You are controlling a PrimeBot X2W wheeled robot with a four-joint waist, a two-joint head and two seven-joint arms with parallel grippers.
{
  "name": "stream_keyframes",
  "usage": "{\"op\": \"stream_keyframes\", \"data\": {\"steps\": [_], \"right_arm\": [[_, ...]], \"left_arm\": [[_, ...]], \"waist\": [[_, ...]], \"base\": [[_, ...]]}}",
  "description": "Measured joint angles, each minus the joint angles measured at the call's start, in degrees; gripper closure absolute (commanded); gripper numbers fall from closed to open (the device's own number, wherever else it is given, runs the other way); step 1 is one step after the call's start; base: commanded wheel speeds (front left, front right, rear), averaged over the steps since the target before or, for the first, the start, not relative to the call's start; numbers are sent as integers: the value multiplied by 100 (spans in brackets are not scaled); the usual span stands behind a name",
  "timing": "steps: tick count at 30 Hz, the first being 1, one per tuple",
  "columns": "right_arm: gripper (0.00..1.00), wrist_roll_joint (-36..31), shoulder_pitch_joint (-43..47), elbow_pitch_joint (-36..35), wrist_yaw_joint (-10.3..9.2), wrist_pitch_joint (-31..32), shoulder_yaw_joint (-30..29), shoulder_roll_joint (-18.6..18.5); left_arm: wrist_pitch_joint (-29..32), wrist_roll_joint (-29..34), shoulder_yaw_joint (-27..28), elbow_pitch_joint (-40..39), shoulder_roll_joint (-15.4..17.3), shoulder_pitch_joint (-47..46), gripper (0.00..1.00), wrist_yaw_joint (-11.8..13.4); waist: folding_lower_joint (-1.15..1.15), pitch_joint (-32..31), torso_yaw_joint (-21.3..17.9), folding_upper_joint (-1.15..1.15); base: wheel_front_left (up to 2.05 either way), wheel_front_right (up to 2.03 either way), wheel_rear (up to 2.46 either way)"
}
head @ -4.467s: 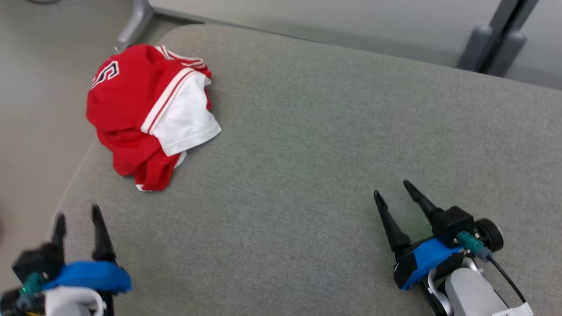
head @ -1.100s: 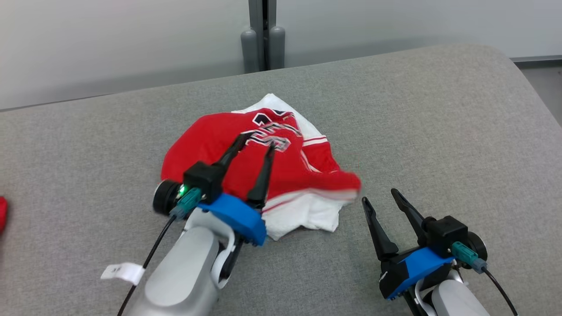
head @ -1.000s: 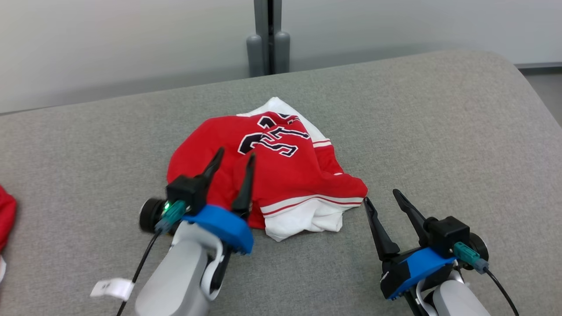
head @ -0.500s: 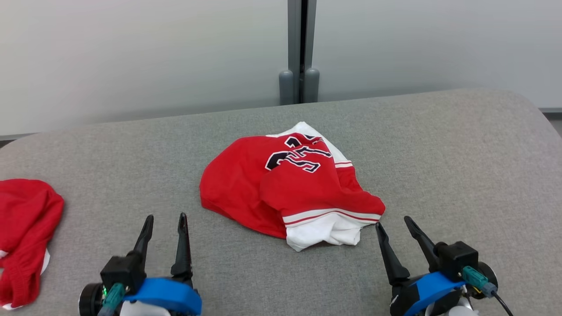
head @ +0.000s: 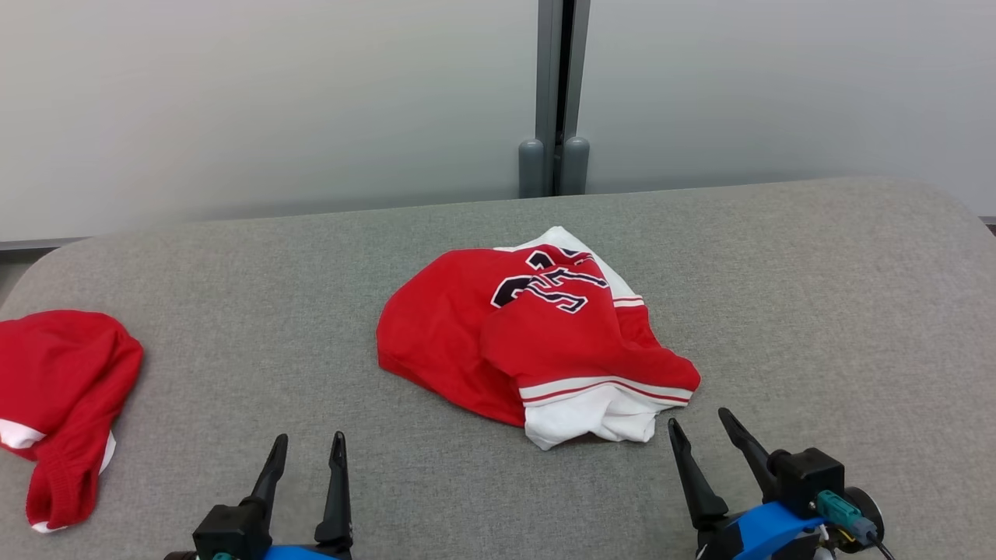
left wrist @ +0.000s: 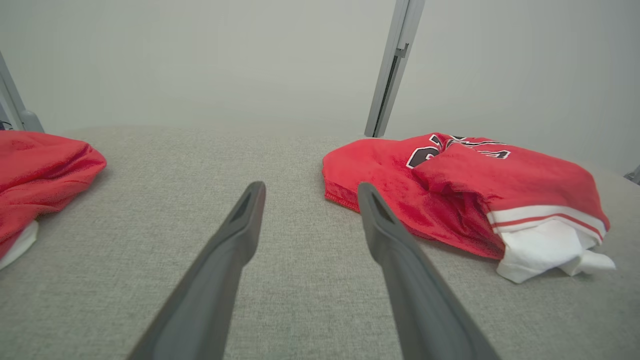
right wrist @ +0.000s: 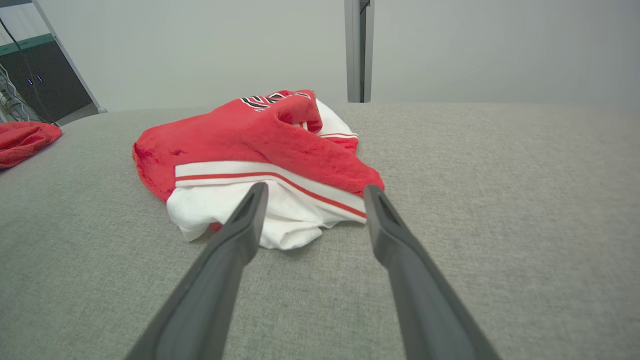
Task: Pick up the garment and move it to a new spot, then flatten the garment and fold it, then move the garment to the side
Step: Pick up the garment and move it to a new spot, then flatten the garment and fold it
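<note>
Garment (head: pixel 537 342), red and white, lies bunched in the middle of your grey cushion (head: pixel 817 311). You can't read its dark, crumpled letters. Your left gripper (head: pixel 309 440) and right gripper (head: pixel 698 419) are spread wide, holding nothing.

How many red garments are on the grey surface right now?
2. The crumpled red-and-white jersey lies in the middle of the grey surface; a second red garment sits at its left edge, partly cut off by the head view, so more may lie beyond.
</note>
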Motion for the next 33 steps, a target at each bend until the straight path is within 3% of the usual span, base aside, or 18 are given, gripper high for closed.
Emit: {"op": "stream_keyframes", "data": {"steps": [17,26,27,28,29,33], "right_arm": [[0,-25,-534,966,0,1,49,0],[1,-54,-609,1043,0,-1,93,1],[20,-47,-616,1046,0,-2,93,1],[65,-27,-627,1045,0,-2,94,1],[100,-1,-635,1039,0,-2,88,1],[100,59,-637,884,0,0,5,1]], "left_arm": [[0,-92,-382,183,-5,-333,0,-9],[0,-146,-417,192,-4,-453,0,2],[0,-152,-428,189,-4,-470,0,2],[0,-154,-438,189,-4,-487,0,3],[0,-164,-453,189,-4,-506,0,4],[0,-185,-504,191,-5,-544,0,7]], "waist": [[1,678,571,0],[1,864,727,0],[1,869,723,0],[1,875,716,0],[1,881,708,0],[1,876,649,0]], "base": [[0,0,0],[0,0,0],[0,0,0],[0,0,0],[0,0,0],[0,0,0]]}}
